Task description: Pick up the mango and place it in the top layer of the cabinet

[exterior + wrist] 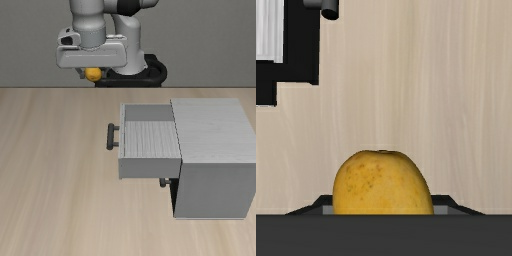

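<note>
Closest to your wrist camera is the mango [383, 182], yellow and speckled, held in the tool [93, 72], which grasps it just above the far edge of the table [50, 170]. The dark edge of the tool cuts off its underside. In the exterior view the white hand covers only part of the fruit. Well apart, toward the exterior view's right, stands the grey cabinet [212, 150]. Its top drawer [148, 140] is pulled out, with its handle [112, 136] facing the exterior view's left.

Perhaps a simulated lab bench: wooden tabletop [50, 180], grey cabinet [215, 130], blank wall [210, 40].
</note>
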Robot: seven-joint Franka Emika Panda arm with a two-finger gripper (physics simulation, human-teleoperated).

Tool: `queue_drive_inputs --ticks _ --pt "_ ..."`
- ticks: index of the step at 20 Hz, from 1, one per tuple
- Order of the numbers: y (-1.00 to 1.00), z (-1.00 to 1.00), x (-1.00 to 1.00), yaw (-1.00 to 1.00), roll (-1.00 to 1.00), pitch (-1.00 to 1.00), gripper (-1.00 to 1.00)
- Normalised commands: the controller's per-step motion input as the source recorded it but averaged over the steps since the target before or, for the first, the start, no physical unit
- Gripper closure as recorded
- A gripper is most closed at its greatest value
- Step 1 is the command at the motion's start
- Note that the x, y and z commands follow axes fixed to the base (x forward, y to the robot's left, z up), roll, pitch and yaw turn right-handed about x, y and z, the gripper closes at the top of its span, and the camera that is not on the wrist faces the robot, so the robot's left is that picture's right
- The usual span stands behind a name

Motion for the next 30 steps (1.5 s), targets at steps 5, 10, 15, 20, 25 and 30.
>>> queue_drive_inputs --ticks 5,10,15,20,25,30 --pt "1.0 0.0 0.0 0.0 0.0 0.0 1.0" --pt "1.0 0.0 0.0 0.0 0.0 0.0 1.0" --pt "0.2 0.0 1.0 0.0 0.0 0.0 1.0" --pt "0.0 0.0 1.0 0.0 0.0 0.0 1.0" --pt "0.0 0.0 1.0 0.0 0.0 0.0 1.0" --pt "0.0 0.0 0.0 0.0 0.0 0.0 -1.0"
